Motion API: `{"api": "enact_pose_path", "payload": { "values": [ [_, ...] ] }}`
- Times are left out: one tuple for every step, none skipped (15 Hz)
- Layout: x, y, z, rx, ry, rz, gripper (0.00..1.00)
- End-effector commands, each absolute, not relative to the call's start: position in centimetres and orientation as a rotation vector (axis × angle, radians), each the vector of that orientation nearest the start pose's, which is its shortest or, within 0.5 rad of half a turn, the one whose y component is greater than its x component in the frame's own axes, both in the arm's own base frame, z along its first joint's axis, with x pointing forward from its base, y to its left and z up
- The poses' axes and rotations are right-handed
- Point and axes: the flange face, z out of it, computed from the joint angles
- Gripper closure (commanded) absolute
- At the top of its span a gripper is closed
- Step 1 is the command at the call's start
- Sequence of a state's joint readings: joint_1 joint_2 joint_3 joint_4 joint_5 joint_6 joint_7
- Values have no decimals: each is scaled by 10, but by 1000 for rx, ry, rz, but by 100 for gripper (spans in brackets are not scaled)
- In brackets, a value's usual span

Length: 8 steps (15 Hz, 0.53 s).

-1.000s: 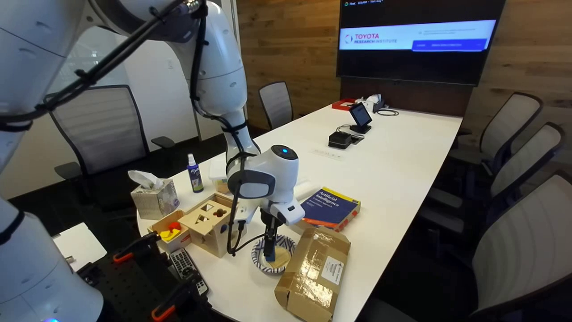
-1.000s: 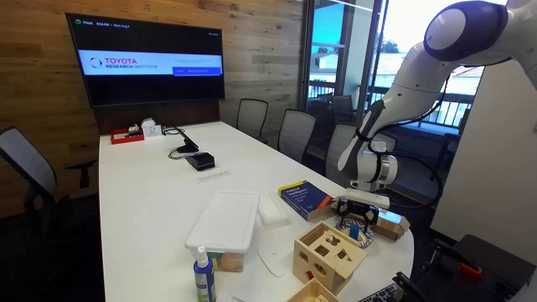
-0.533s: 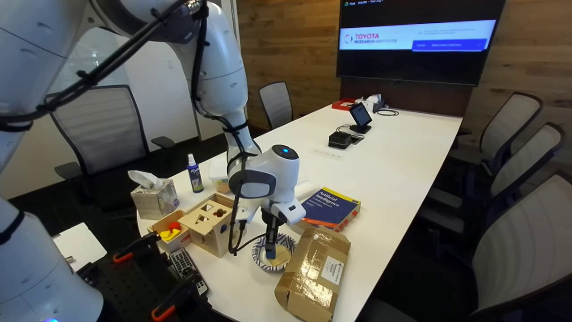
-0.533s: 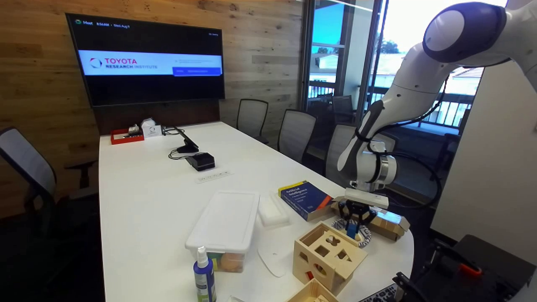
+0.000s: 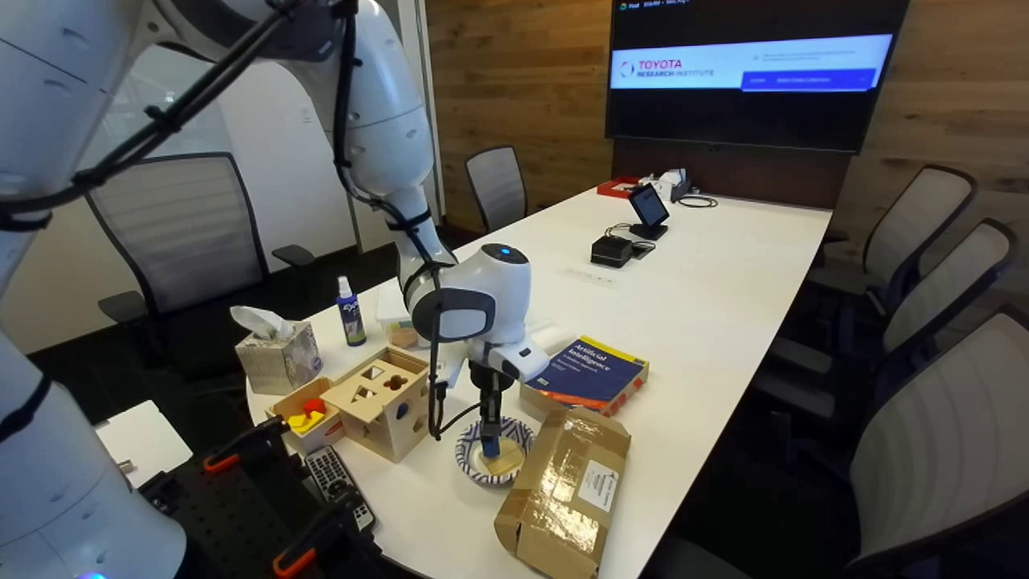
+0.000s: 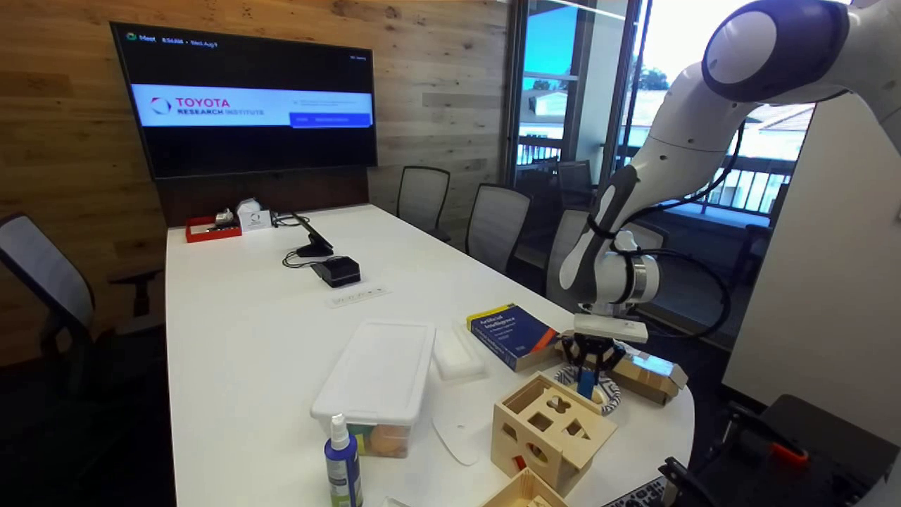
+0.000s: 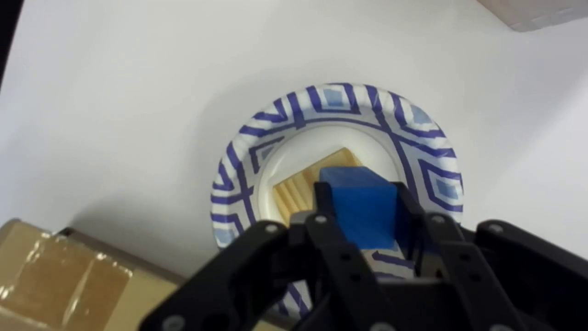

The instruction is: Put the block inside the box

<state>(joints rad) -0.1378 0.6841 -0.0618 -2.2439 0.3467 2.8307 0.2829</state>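
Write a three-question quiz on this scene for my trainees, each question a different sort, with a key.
1. True or false: the black two-fingered gripper holds the blue rectangular block outside the light wooden box with cut-out holes.
2. Choose: relative to the round blue-and-white patterned bowl, the pale striped wooden piece lies A) underneath, B) inside, C) outside.
3. Fill the gap: the cover of the thick dark-blue book reads "Artificial ____".

Key: 1 true; 2 B; 3 Intelligence.

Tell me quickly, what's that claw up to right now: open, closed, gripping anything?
The claw: closed, holding the blue block between its two sides.
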Motion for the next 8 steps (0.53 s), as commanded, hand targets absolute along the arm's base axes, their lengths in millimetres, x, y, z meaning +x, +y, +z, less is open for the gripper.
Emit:
{"api": "enact_pose_path", "payload": {
  "values": [
    [494,-89,106,-3023,1062,177,91],
    [498,-80,120,-3083,992,179,91],
    [502,-69,135,-3145,907,183,91],
    [506,-58,148,-3201,824,179,91],
    [509,-45,163,-3249,721,175,91],
    [511,-32,177,-3284,608,165,91],
    [512,-20,190,-3305,481,153,91],
    [512,-10,201,-3317,381,143,91]
  ]
}}
